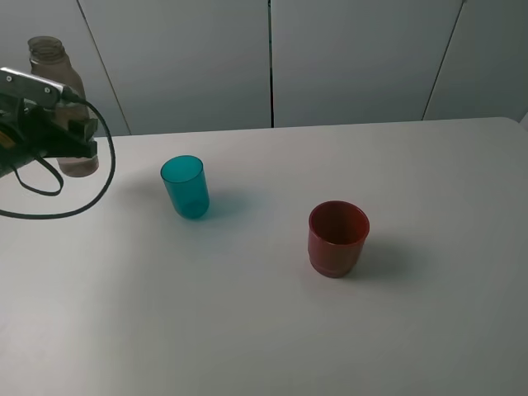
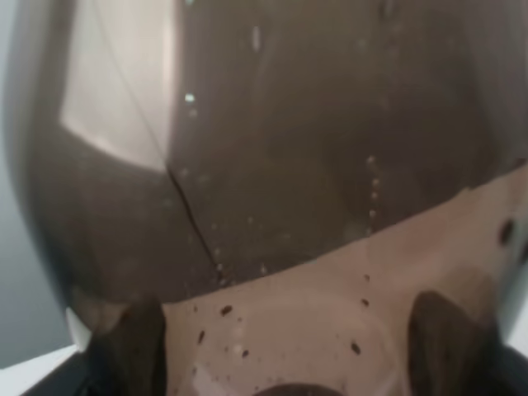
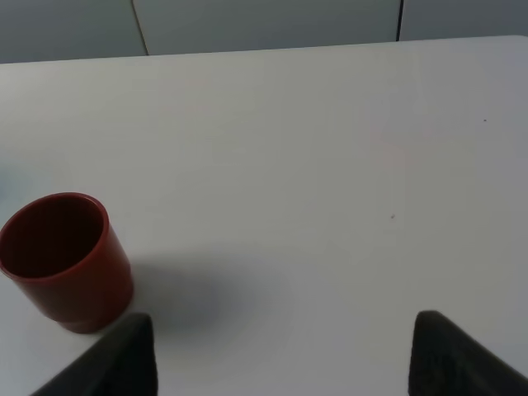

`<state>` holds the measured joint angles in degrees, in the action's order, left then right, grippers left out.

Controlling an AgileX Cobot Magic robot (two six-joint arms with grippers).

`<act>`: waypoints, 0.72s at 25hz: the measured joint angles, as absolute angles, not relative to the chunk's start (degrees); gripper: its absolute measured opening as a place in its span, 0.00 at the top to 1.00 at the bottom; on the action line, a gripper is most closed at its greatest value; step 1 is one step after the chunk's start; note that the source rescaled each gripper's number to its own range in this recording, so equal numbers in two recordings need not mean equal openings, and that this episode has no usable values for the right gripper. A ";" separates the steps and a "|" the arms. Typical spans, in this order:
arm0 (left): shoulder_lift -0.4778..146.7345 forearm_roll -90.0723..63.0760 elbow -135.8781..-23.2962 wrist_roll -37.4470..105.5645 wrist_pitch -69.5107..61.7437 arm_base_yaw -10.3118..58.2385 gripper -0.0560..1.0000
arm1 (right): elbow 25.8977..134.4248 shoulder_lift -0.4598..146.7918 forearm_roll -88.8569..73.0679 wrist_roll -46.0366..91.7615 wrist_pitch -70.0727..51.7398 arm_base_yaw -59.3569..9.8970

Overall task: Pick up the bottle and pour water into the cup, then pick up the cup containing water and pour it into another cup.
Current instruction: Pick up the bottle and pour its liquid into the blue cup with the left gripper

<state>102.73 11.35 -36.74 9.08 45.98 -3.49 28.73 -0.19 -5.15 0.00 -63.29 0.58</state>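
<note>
The bottle was flanked by the left jaws, grip not discernible, while the right jaws were held apart above the worktop.

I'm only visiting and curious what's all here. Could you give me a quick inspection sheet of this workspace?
Surface: white table, no spills seen.
Job's things: smoky bottle, uncapped and upright at the far left; teal cup and red-brown cup upright and apart. The red-brown one looks empty.
Clutter: nothing seen.
Claws: left claw closed, with the bottle between its fingers; right claw open, holding nothing.
Cables: black cable loops from the left arm above the table.
Surroundings: grey wall panels behind the table.
</note>
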 joint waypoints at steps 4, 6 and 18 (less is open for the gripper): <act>97.92 13.14 -36.74 9.19 36.89 -3.49 0.92 | 28.73 -0.19 -5.15 0.40 -63.29 0.58; 95.95 14.06 -36.74 9.19 33.90 -3.49 0.92 | 28.73 -0.19 -5.15 0.40 -63.29 0.58; 90.27 20.73 -36.74 9.19 19.61 -1.50 0.92 | 28.73 -0.19 -5.15 0.40 -63.29 0.58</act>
<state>90.27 20.73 -36.74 9.19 19.61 -1.50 28.73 -0.19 -5.15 0.40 -63.29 0.58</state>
